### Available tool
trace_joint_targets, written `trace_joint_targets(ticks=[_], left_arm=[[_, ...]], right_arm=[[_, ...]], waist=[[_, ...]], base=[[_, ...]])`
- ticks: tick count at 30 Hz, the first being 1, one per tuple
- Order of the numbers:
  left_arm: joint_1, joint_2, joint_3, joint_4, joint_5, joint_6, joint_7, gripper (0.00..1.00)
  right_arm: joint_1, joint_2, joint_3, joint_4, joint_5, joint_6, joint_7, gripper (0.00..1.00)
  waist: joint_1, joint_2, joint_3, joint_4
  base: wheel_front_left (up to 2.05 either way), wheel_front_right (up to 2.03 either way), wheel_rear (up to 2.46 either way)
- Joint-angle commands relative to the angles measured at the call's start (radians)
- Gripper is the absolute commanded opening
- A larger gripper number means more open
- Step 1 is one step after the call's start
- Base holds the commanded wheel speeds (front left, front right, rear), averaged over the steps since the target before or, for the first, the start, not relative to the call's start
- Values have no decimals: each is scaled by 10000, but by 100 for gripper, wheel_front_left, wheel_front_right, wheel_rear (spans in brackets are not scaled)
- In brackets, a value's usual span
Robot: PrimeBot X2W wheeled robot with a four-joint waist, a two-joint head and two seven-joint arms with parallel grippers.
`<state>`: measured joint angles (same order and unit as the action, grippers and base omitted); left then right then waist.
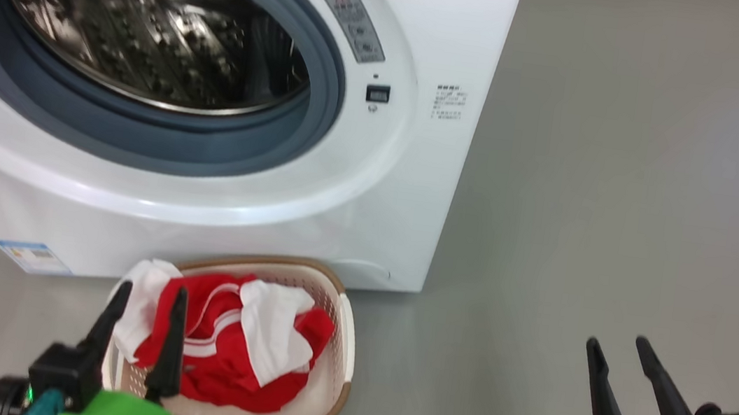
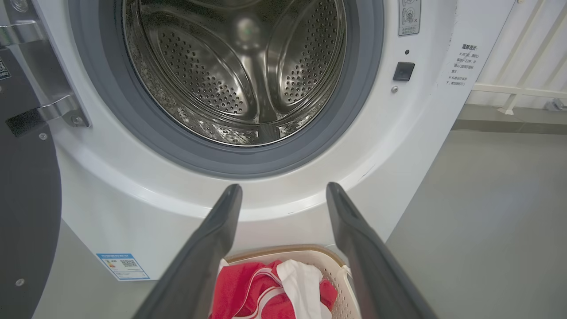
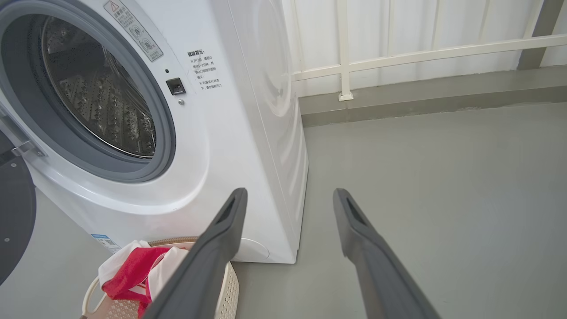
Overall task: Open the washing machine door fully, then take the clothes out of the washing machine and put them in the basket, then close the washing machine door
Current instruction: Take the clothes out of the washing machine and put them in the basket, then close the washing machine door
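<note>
Loosely heaped red clothes [image 1: 216, 368], white panels, in cream perforated basket [image 1: 339, 352]

The left gripper [image 1: 153, 290], two long dark tapered fingers on a black block above a bright green wrist cuff [image 1: 119, 411], sits at seven o'clock in the head view. Its fingers point between twelve and one, spread wide and holding nothing. The right gripper [image 1: 617, 342], built alike, sits at five o'clock, fingers leaning toward eleven, equally wide and empty.
</note>
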<state>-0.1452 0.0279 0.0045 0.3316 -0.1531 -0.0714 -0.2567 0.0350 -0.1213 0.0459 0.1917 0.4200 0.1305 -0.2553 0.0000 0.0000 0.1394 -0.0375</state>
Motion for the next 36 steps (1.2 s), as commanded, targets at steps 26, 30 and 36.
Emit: trace_joint_targets(ticks=[26, 30, 36], left_arm=[[2441, 223, 331, -1835, -298, 151, -51, 100], [2370, 223, 296, -1880, -303, 160, -51, 100], [2342, 223, 257, -1927, -316, 178, -51, 100]], right_arm=[[1224, 55, -232, -375, -257, 2, -65, 100], [1202, 54, -227, -372, -260, 2, -65, 100], [1165, 57, -215, -363, -251, 2, -65, 100]], waist=[[0, 0, -1109, 133], [0, 0, -1057, 131], [0, 0, -1014, 126]], base=[[0, 0, 0], [0, 0, 0], [0, 0, 0]])
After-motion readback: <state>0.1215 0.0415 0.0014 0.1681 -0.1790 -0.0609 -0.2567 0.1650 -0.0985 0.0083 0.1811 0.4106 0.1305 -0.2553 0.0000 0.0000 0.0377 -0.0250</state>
